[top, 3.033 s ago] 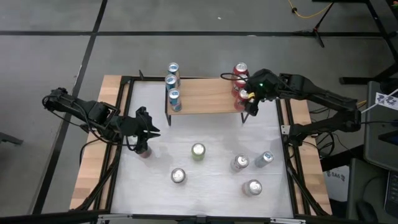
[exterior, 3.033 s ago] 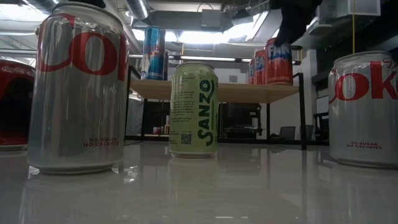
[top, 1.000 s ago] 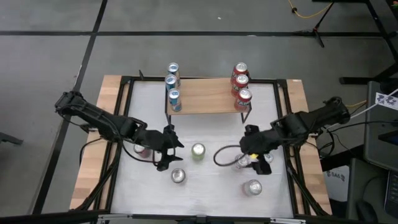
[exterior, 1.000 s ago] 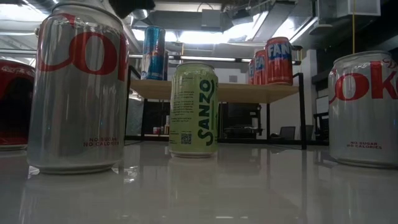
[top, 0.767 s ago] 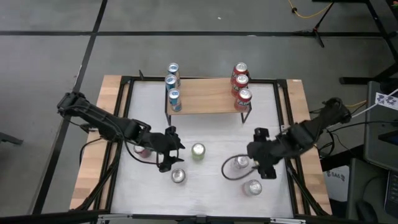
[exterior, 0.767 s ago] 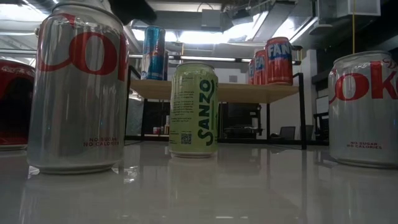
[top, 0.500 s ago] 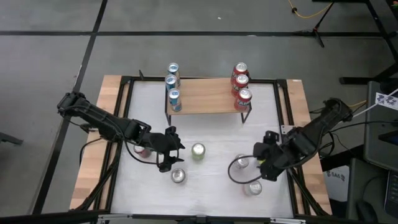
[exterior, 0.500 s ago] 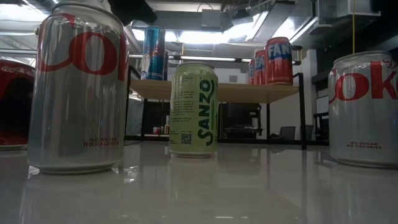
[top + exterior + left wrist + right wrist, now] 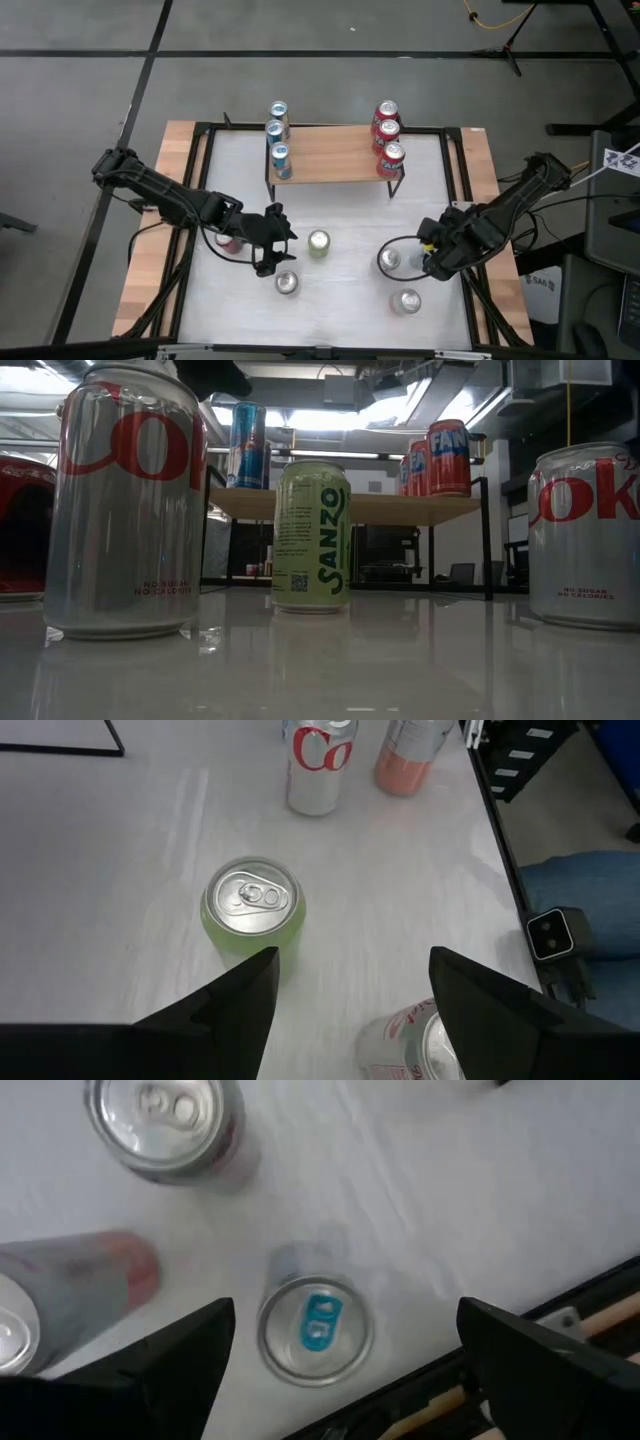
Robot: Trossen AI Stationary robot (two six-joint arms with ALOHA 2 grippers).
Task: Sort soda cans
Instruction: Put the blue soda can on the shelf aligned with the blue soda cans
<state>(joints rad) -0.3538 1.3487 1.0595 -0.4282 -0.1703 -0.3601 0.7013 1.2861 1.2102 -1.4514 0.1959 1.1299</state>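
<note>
The left hand (image 9: 272, 252) hangs low over the white bench (image 9: 340, 300), fingers spread and grasping nothing. Just beside its fingertips stands a silver Coke can (image 9: 287, 283), and just ahead of them a pale green Sanzo can (image 9: 318, 242); a red can (image 9: 230, 241) sits behind it, under the arm.

The right hand (image 9: 432, 255) hovers with fingers spread wide, empty, directly above a can with a blue tab (image 9: 315, 1328). Close beside it stand a silver can (image 9: 389, 260) and another silver can (image 9: 406, 301).

Farther off, a wooden shelf (image 9: 335, 155) carries three blue-and-white cans (image 9: 277, 133) at one end and three red Fanta cans (image 9: 387, 130) at the other.
</note>
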